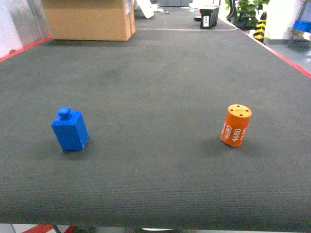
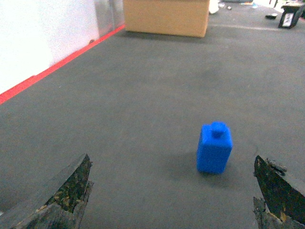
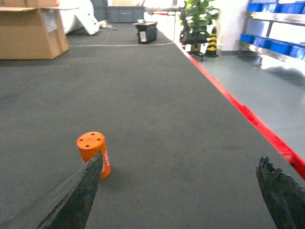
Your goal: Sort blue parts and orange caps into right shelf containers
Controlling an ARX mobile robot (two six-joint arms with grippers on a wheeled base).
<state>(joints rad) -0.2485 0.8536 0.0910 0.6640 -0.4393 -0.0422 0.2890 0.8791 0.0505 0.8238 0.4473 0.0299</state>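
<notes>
A: Left gripper [image 2: 171, 195] first — state?

B: Jaws wide apart, nothing between them. The blue part [image 2: 215, 147] stands upright just ahead, a bit right of centre btw the fingers [image 2: 64, 191], no contact. Looks lined up for a straight reach, I'd say.

A: Right gripper [image 3: 178, 195]?

B: Also spread wide, empty. The orange cap [image 3: 94, 153] stands on end ahead, partly behind the left fingertip in that view — so off to one side, not centred. It'd prob need a shift across before closing.

A: Where do both sit overall?

B: On the dark mat [image 1: 160, 73], well apart — blue part [image 1: 70, 129] on the left, orange cap [image 1: 236, 125] on the right, one per arm. Reads as a start layout; neither is picked yet.

A: And the drop-off?

B: The shelf [image 3: 274, 28] is far off to the right past the red floor line [image 3: 248, 114], w/ blue containers [image 3: 267, 45] on its rails. A cardboard box [image 1: 90, 18] sits at the mat's far-left edge — not part of the job.
</notes>
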